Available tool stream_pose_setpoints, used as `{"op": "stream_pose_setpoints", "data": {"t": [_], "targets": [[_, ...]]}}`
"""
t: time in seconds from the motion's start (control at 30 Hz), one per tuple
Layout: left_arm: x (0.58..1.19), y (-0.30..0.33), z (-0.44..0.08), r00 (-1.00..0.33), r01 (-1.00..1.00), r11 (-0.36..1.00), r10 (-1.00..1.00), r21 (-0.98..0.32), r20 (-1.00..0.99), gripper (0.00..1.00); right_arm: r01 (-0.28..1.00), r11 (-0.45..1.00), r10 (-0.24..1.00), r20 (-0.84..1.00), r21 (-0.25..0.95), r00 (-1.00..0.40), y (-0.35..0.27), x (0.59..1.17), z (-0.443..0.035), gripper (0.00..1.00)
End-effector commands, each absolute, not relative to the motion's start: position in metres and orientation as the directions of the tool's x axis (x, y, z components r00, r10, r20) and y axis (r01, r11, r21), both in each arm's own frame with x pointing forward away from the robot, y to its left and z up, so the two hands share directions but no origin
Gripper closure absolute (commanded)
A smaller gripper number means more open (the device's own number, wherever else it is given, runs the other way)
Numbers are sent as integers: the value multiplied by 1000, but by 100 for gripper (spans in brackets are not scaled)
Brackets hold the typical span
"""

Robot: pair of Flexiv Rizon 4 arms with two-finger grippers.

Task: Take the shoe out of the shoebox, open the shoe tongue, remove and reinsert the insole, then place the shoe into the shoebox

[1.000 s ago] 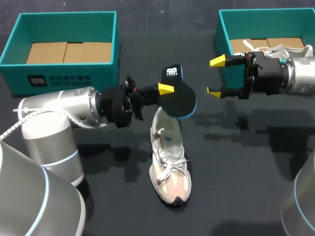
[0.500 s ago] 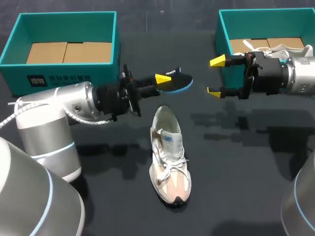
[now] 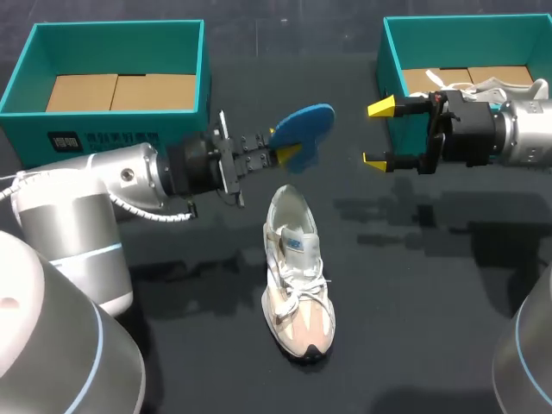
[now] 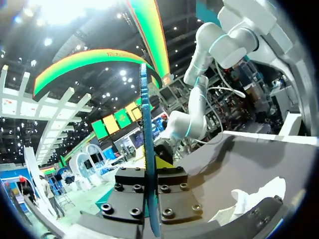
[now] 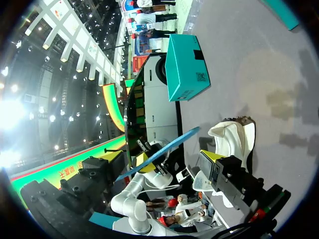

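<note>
Left gripper (image 3: 283, 147) clamps the blue insole (image 3: 304, 125) aloft, just far of your shoe (image 3: 296, 276); right gripper (image 3: 378, 134) stands wide open at right.

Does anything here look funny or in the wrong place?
Yes. The blue insole is not inside the shoe. The left hand pinches it and holds it up in the air, just past the shoe's heel end. The shoe itself sits out on the black table with its opening empty.
</note>
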State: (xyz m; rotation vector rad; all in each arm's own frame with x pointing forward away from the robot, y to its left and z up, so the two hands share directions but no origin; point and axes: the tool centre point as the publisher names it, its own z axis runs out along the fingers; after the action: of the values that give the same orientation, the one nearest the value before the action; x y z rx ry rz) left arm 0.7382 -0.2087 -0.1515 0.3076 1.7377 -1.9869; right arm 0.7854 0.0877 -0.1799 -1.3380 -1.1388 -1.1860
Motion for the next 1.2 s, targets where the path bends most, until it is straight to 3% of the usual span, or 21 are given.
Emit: {"op": "stream_pose_setpoints", "data": {"t": [0.03,0.13,0.23,0.33,0.4,0.67,0.83,0.97,1.07,1.2], "targets": [[732,-216,-151,-978,118,-223,-197,-968,-73,100,993,-84,42,995,-82,86,88,784,-179,0],[731,-217,-143,-979,-36,-266,-184,-963,87,100,993,-84,42,995,-82,86,88,784,-179,0],[733,-215,-136,-975,-76,-266,-181,-961,127,100,993,-84,42,995,-82,86,88,784,-179,0],[737,-212,-131,-973,-10,-216,-224,-976,59,100,993,-84,42,995,-82,86,88,784,-179,0],[747,-209,-128,-927,247,-84,-310,-965,-210,100,993,-84,42,995,-82,86,88,784,-179,0],[747,-209,-128,-927,247,-84,-310,-965,-210,100,993,-84,42,995,-82,86,88,784,-179,0],[749,-206,-129,-959,-135,-207,-219,-969,181,100,993,-84,42,995,-82,86,88,784,-179,0],[750,-203,-126,-882,-408,-252,-140,-877,451,100,993,-84,42,995,-82,86,88,784,-179,0],[751,-201,-121,-818,-519,-257,-128,-815,561,100,993,-84,42,995,-82,86,88,784,-179,0],[751,-201,-121,-818,-519,-257,-128,-815,561,100,993,-84,42,995,-82,86,88,784,-179,0]]}}
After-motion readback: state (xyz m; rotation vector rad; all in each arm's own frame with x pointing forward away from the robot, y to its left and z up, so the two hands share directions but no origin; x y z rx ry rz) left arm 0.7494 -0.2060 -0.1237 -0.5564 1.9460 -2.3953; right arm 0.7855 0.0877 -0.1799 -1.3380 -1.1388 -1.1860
